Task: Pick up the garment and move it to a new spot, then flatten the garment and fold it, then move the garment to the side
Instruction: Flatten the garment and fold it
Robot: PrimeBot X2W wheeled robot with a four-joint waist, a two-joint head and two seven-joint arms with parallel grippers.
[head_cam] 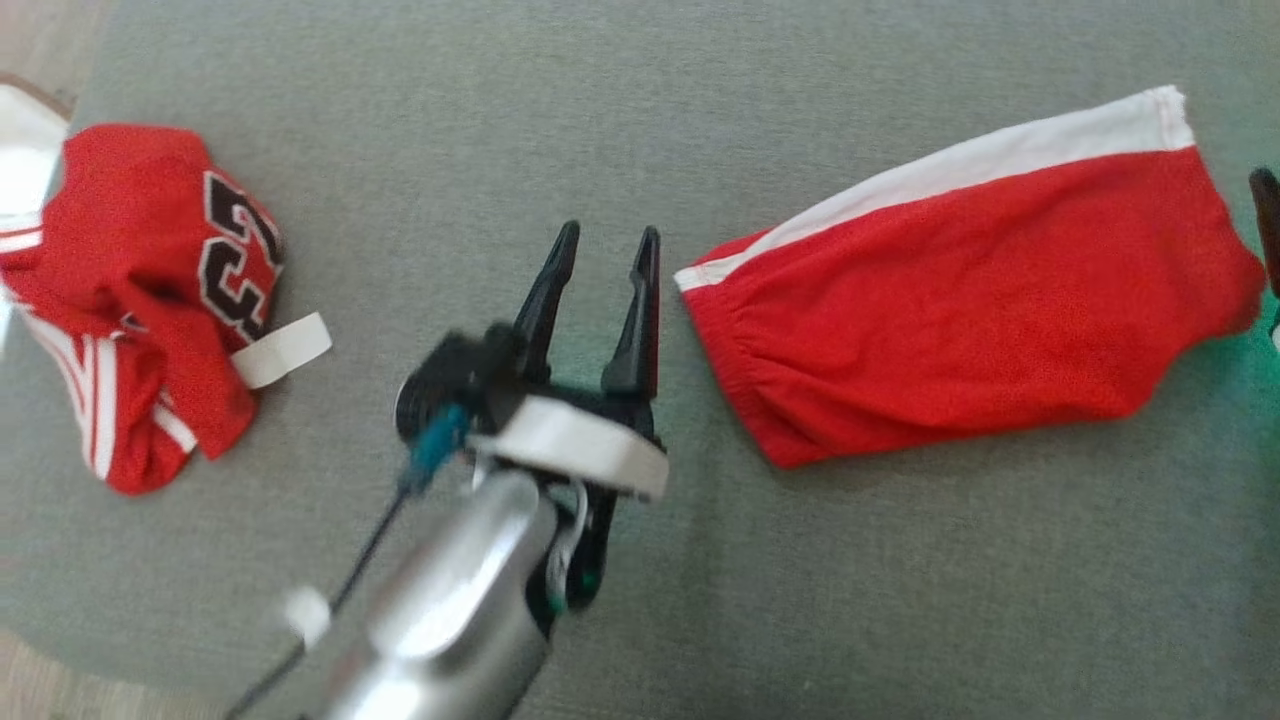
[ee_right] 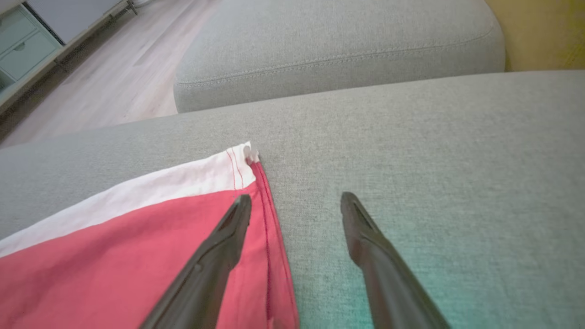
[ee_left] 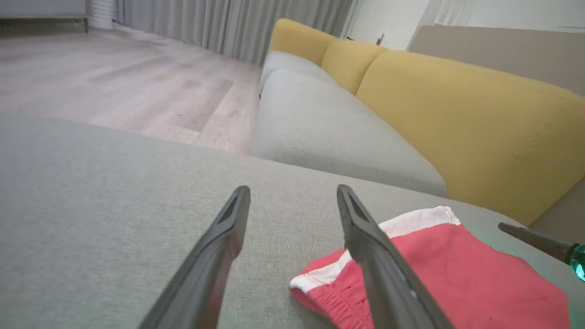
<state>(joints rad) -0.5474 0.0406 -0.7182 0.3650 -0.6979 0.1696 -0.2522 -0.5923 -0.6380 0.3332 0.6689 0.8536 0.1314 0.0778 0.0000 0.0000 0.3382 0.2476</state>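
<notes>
The garment (head_cam: 960,300) is a pair of red shorts with a white side stripe, lying folded and flat on the grey cushion (head_cam: 600,110) at the right. My left gripper (head_cam: 610,240) stands open just left of the waistband end, holding nothing. In the left wrist view its fingers (ee_left: 293,192) hover over the cushion, the right one above the garment's (ee_left: 457,274) elastic edge. My right gripper (ee_right: 297,198) is open at the other end, its left finger over the garment's (ee_right: 114,246) hem corner and touching nothing. One dark fingertip (head_cam: 1266,225) of it shows at the right edge.
A crumpled red jersey (head_cam: 140,290) with a black number lies at the cushion's left edge. Beyond the cushion are a grey sofa seat (ee_left: 320,123) with yellow back cushions (ee_left: 457,119) and a wooden floor (ee_left: 114,77). A cabinet (ee_right: 27,45) stands farther off.
</notes>
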